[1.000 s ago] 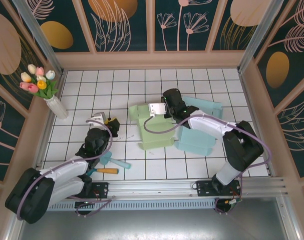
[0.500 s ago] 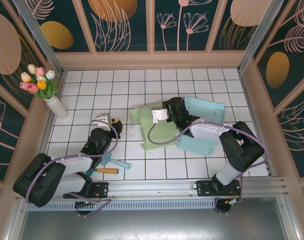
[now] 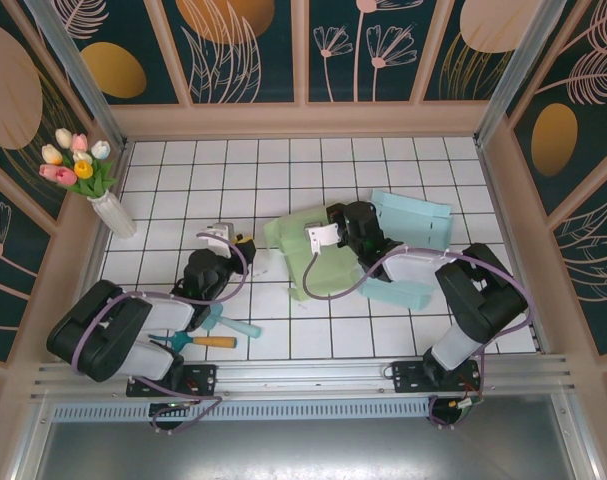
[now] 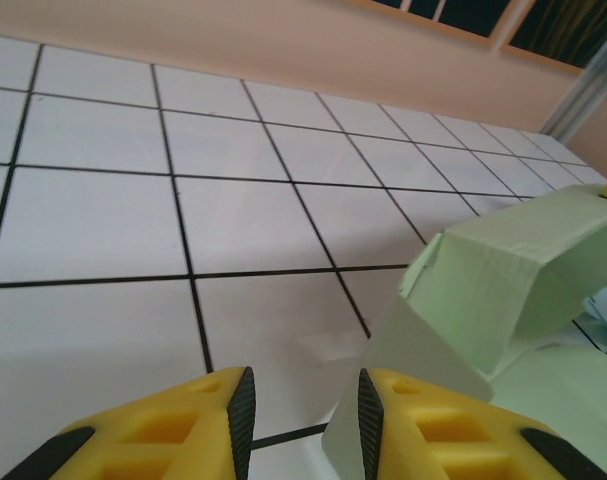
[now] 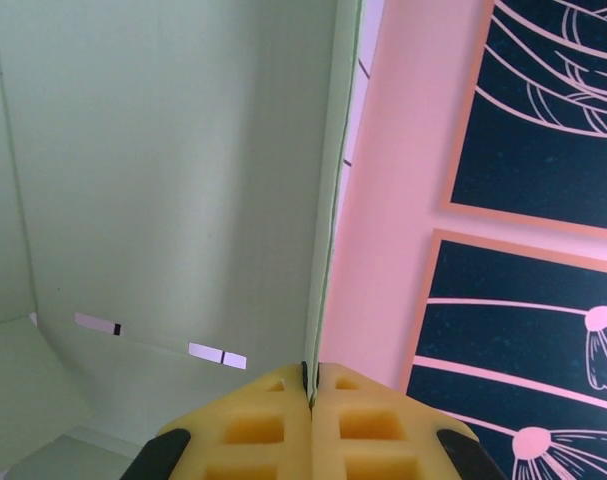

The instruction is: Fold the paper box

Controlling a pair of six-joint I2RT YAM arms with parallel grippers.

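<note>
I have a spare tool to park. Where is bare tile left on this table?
Free: the far tile rows from the tulip vase rightward, and near-right tiles before the blue box. Crowded: the middle around the green paper box, and near-left by the orange-handled tool.

Two arms: the left arm (image 3: 133, 320) and the right arm (image 3: 483, 300). Each carries one hand, so there are two hands, the left hand (image 3: 245, 243) and the right hand (image 3: 328, 222).

Two paper boxes lie on the one tabletop (image 3: 183, 180). One is a green box (image 3: 318, 265). The other is blue.

Two tools: one orange-handled tool (image 3: 215, 342) and one teal tool (image 3: 233, 325).

One vase (image 3: 113, 215), with one bunch of tulips (image 3: 75, 160) whose blooms are too crowded to count surely.
</note>
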